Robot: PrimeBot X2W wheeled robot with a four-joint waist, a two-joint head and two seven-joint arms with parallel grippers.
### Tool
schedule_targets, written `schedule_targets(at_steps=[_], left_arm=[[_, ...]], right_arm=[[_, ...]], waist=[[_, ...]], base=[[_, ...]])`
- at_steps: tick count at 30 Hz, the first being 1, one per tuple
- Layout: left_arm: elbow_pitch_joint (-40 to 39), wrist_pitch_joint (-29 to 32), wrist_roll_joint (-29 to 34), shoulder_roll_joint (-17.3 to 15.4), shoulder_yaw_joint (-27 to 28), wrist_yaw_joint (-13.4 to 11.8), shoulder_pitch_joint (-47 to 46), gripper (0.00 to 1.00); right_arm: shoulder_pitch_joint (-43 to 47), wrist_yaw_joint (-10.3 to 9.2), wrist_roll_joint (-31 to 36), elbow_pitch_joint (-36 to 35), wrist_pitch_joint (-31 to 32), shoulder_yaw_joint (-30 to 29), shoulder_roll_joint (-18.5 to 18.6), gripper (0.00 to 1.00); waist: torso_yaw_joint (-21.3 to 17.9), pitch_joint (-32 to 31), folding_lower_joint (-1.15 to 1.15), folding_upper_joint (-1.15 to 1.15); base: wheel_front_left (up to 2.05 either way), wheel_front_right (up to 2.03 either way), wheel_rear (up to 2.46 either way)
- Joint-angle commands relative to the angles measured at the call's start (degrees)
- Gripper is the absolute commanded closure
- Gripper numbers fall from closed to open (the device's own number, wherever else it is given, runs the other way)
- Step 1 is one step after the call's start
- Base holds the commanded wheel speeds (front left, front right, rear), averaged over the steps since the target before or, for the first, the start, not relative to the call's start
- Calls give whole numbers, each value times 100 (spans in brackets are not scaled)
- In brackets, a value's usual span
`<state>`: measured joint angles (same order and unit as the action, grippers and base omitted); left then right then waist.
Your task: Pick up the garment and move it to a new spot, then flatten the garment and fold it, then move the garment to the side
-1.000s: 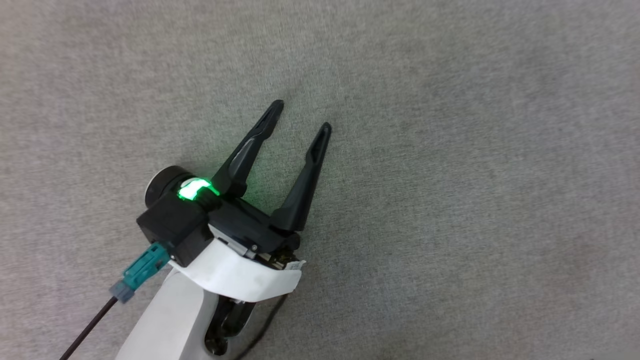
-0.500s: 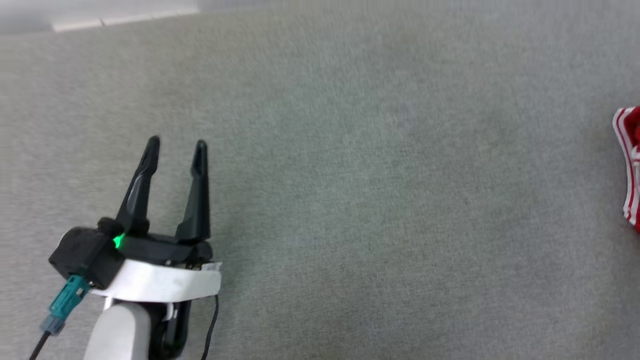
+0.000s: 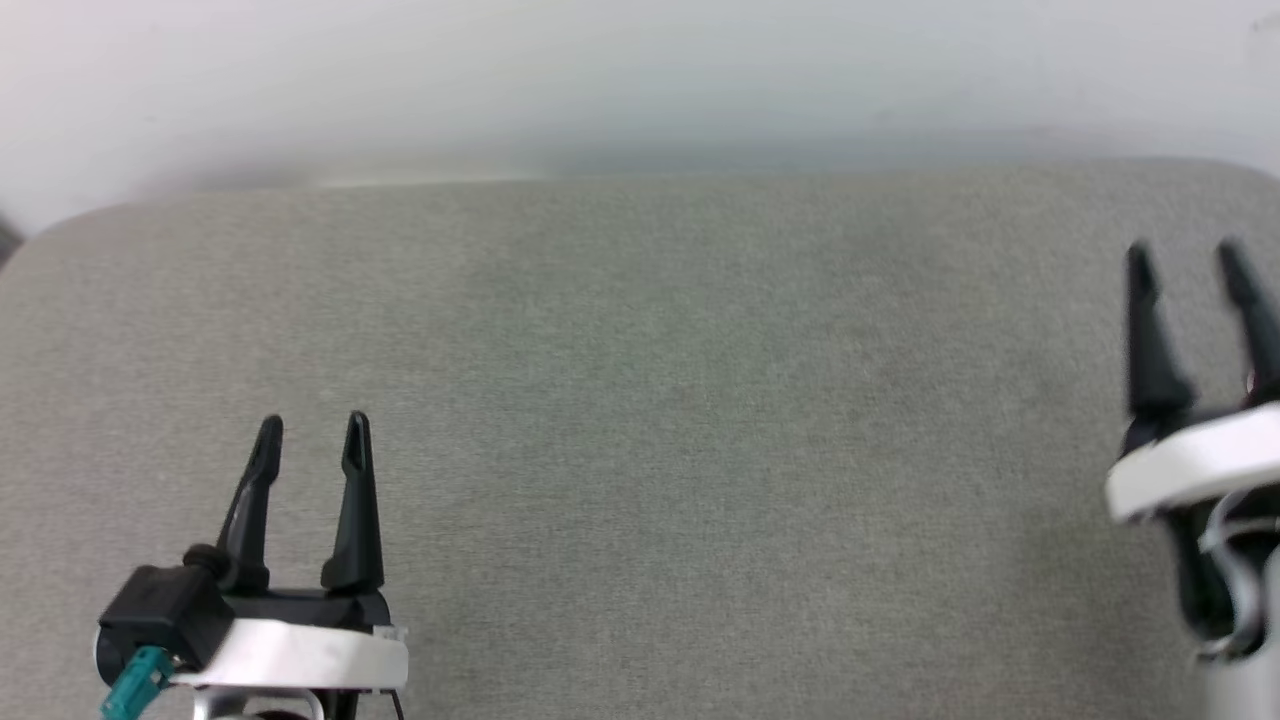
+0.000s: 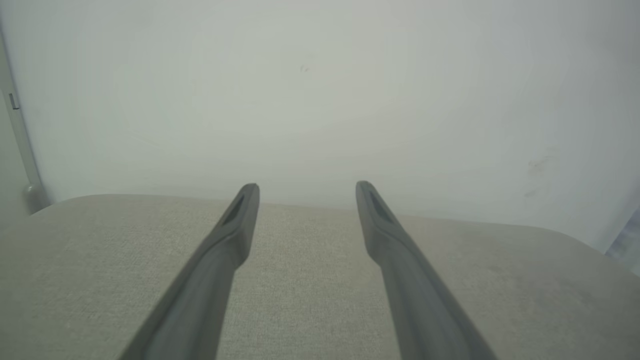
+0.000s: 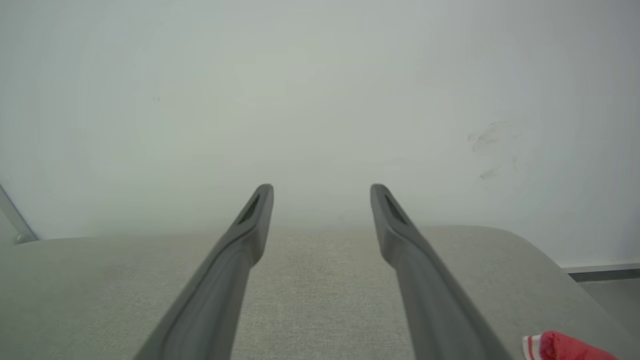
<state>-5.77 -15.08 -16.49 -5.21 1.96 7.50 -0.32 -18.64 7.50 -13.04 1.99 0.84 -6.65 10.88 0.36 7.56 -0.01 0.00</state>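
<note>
A grey fabric-covered surface [image 3: 700, 400] with rounded far corners is seen against a pale wall [image 3: 640, 80]. The left gripper [image 3: 314, 424] is held over the near left part of that surface. Its two dark fingers are spread apart with nothing between them, and bare grey fabric is seen through the gap. The right gripper [image 3: 1184, 250] is held over the right side of the surface, nearer its far edge, and its jaws are likewise spread and empty. Both pairs of fingers are pointed toward the far edge of the surface. The garment [image 5: 560, 347] is seen as a small red piece with white striped trim, lying on the surface near its right edge and outside the right gripper's jaws. The rest of it is cut off by the frame.
</note>
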Motion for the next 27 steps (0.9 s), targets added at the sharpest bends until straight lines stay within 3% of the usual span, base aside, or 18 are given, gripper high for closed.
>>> schedule_targets(at_steps=[1,8,27], left_arm=[[58,-11,55,14,-15,-7,124,0],[444,-11,146,17,-50,-7,375,0],[522,-11,173,151,98,-7,469,0]], right_arm=[[335,-1,-89,-85,-118,103,-165,0],[1391,-2,-61,48,-917,560,-706,0],[1567,-2,-4,303,-1207,682,-812,0]], waist=[[190,-206,1,0],[276,-450,1,0],[184,-547,1,0]], base=[[0,0,0],[0,0,0],[0,0,0]])
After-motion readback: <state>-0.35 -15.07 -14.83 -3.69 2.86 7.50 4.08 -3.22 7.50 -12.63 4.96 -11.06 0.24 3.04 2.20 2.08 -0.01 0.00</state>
